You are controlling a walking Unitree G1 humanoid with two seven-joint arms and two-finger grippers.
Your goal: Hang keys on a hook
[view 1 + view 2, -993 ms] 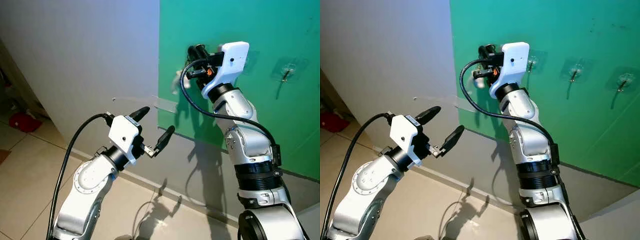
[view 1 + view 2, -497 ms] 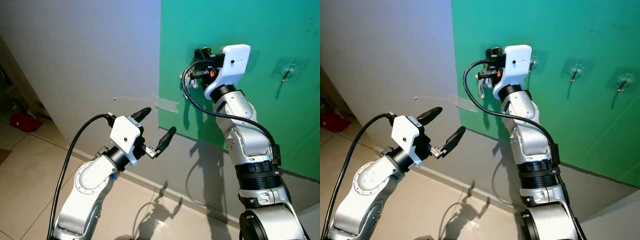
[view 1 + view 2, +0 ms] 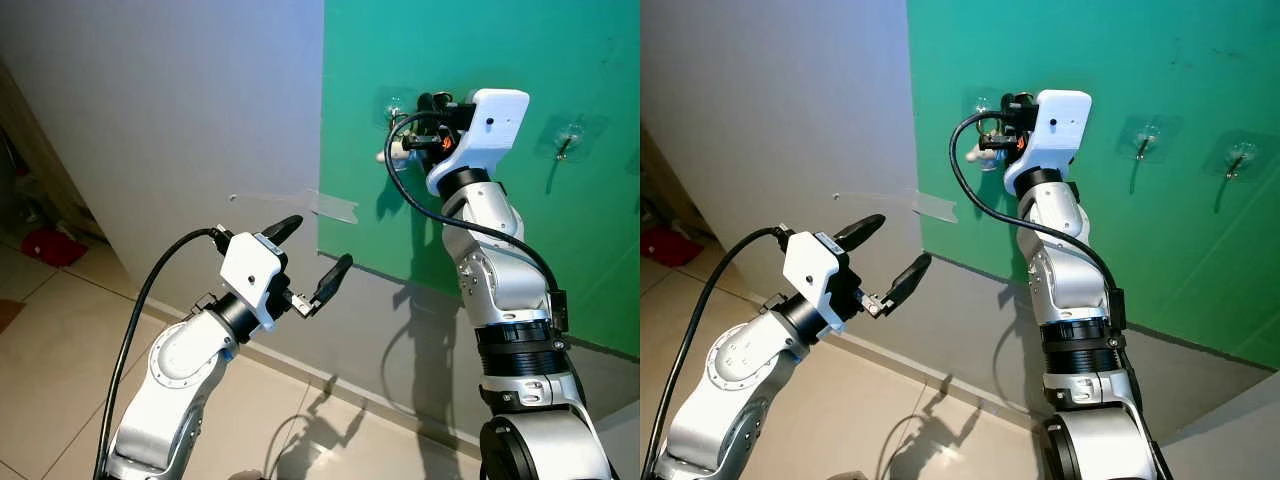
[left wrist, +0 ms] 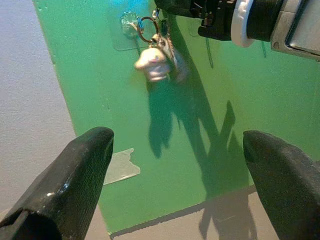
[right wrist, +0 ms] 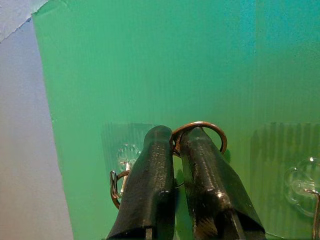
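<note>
My right gripper (image 3: 428, 103) is raised against the green board (image 3: 560, 250), shut on the ring of a bunch of keys (image 4: 152, 62). A pale fob (image 3: 393, 155) dangles under its fingers. The copper ring (image 5: 200, 125) sticks out between the fingertips, right beside the leftmost clear stick-on hook (image 5: 127, 155), which also appears as the hook (image 4: 130, 20). I cannot tell whether the ring is over the hook. Lower down on the left, my left gripper (image 3: 310, 255) is held open with nothing in it, pointing at the board.
Three more clear hooks (image 3: 1148, 140) (image 3: 1238, 160) are stuck further right on the board. A strip of tape (image 3: 335, 207) joins the board's left edge to the grey wall (image 3: 180, 110). A red object (image 3: 45, 243) lies on the tiled floor at far left.
My right gripper has carried the keys rightward along the board, up to the leftmost hook. The left arm has stayed where it was.
</note>
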